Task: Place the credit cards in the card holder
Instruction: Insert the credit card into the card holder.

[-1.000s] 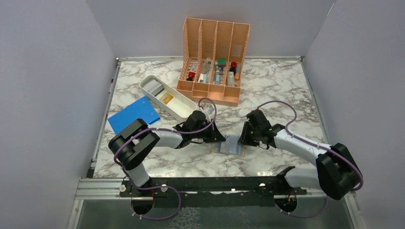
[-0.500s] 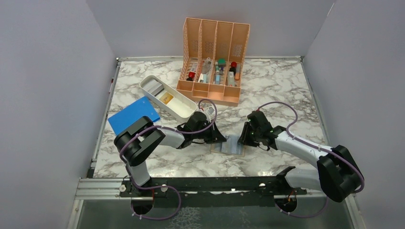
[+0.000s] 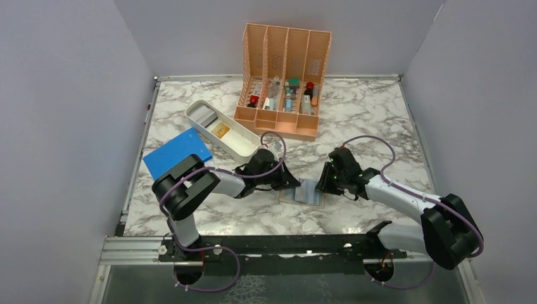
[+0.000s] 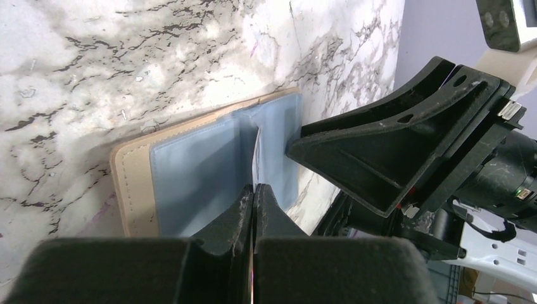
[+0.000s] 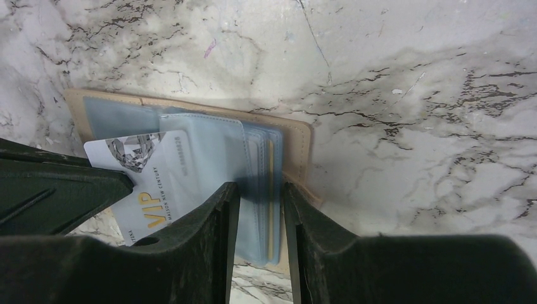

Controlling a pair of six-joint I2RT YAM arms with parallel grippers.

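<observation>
Locating the card holder [image 3: 304, 193] first: where is it, and what has changed? — Operator

It lies open on the tabletop [image 3: 361, 114], between the two end effectors. Over the last second very little has moved. The left arm's elbow has swung slightly toward the card holder, and both end effectors stay at its edges. Judgement: insertion is in progress, not complete. — Technician

State each end effector. — Operator

Left end effector [image 4: 254, 196]: fingers fully together, pinching a white credit card [image 5: 152, 183] marked VIP by its outer end. The card's inner end overlaps a clear sleeve on the right half of the card holder. Whether it is inside that sleeve or lying on top cannot be told. Right end effector [image 5: 259, 190]: narrow, closed on the bundle of clear sleeves on the right half of the card holder, apparently keeping them lifted. — Technician

Containers? — Operator

Among the held sleeves a thin gold-yellow strip [image 5: 271, 177] shows, possibly a card already stowed. Beyond the card holder and to its left, a white tray [image 3: 239, 144] holds a gold-yellow flat piece [image 3: 221, 130], probably another card, and a grey item [image 3: 204, 116]. Farther beyond the card holder, an orange rack [image 3: 278, 123] with four compartments holds small upright items. A blue sheet [image 3: 176, 154] lies left of the card holder, beside the tray. — Technician
</observation>
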